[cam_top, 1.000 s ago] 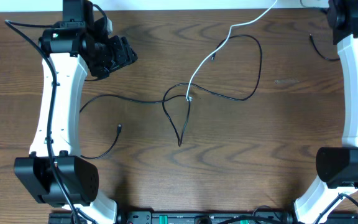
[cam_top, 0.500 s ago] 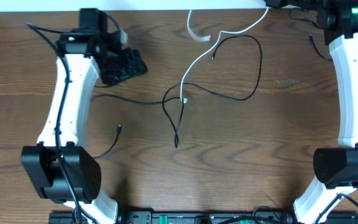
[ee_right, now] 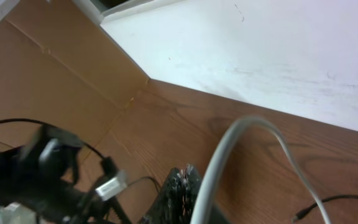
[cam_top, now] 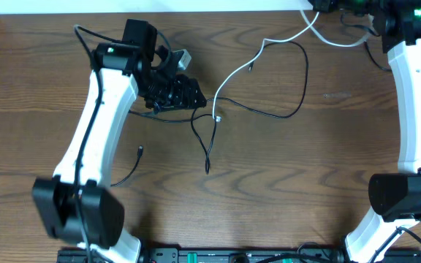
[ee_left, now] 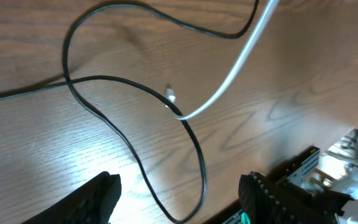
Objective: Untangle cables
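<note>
- Plainly not yet untangled: finds the white cable [cam_top: 241, 69] laid across the black cable [cam_top: 306, 73] near the middle of the desk [cam_top: 342, 183], with its small plug end [ee_left: 171, 95] right against the black loop.
- Shows the left end effector [ee_left: 180, 190] high over that crossing, fingers [ee_left: 98, 199] apart and clamped on nothing, with only a run of black cable on the wood between them.
- Puts the right end effector [cam_top: 331, 6] at the far edge, pressed together and apparently pinching the white cable, seen arcing out close to the lens in the right wrist view.
- Leaves a loose black plug end [cam_top: 139, 151] off to the left beside the left arm; cannot tell whether it belongs to the same black cord.
- Risks closing on both cords at once if lowered right at the crossing, which would drag the pair together and tighten the loop rather than free it.
- Risks snagging the white plug on the black loop on any pull from the right side with the black cord unpinned, hauling the whole tangle along.
- Risks a plain miss too: thin cord flat on wood, easy to pinch past or let slip from the pads.
</note>
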Tool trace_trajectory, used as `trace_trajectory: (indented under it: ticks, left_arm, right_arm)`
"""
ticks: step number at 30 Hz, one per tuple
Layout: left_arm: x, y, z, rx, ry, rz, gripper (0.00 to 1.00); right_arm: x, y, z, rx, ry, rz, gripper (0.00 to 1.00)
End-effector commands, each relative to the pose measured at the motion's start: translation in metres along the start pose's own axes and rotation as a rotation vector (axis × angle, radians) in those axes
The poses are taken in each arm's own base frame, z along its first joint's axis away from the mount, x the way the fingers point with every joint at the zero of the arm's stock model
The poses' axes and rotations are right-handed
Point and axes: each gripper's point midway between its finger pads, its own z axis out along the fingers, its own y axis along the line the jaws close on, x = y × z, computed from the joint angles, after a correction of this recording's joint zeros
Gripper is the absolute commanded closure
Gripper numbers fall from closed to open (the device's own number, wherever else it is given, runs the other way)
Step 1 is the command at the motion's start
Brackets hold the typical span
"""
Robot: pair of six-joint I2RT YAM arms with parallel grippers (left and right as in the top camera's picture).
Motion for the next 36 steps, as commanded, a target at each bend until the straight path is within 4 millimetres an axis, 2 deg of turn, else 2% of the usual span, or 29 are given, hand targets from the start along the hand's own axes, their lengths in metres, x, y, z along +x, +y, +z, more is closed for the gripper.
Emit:
trace_trajectory:
  ticks: [1,4,9,13,17,19,20,21,22,24,26,31,36]
  left_arm:
    - [0.011,-0.009,-0.018,-0.116,-0.084,0.034,0.33]
    - [0.016,-0.008,0.003,-0.175,-0.129,0.01,0.33]
    - [0.03,0.005,0.06,-0.221,-0.145,-0.081,0.33]
    - [0.03,0.008,0.086,-0.222,-0.182,-0.092,0.33]
    - [0.028,0.018,0.087,-0.278,-0.216,-0.133,0.35]
    - [0.031,0.02,0.087,-0.289,-0.208,-0.138,0.46]
    - [0.033,0.021,0.087,-0.292,-0.201,-0.141,0.55]
    - [0.035,0.022,0.087,-0.297,-0.191,-0.146,0.68]
    - [0.038,0.023,0.088,-0.301,-0.181,-0.155,0.74]
    - [0.047,0.024,0.089,-0.305,-0.145,-0.168,0.79]
    - [0.054,0.025,0.089,-0.313,-0.118,-0.176,0.92]
    - [0.065,0.017,0.092,-0.264,-0.054,-0.131,0.93]
    - [0.058,0.009,0.094,-0.221,-0.075,-0.107,0.93]
  right_arm:
    - [0.0,-0.001,0.001,0.006,0.0,-0.026,0.99]
    - [0.001,-0.001,0.001,0.011,0.003,-0.023,0.99]
    - [0.004,-0.003,0.001,0.017,0.012,-0.024,0.99]
    - [0.006,-0.003,0.001,0.019,0.022,-0.025,0.99]
    - [0.008,-0.004,0.001,0.02,0.027,-0.02,0.99]
    - [0.008,-0.004,0.001,0.02,0.028,-0.018,0.99]
    - [0.008,-0.004,0.001,0.02,0.028,-0.018,0.99]
    - [0.008,-0.003,0.001,0.019,0.029,-0.018,0.99]
    - [0.009,-0.003,0.001,0.018,0.03,-0.018,0.99]
    - [0.01,-0.002,0.003,0.016,0.033,-0.018,0.99]
    - [0.011,-0.001,0.005,0.013,0.036,-0.018,0.99]
    - [0.02,0.001,0.016,0.021,0.058,-0.013,0.99]
    - [0.041,0.024,0.044,-0.023,0.117,0.026,0.99]
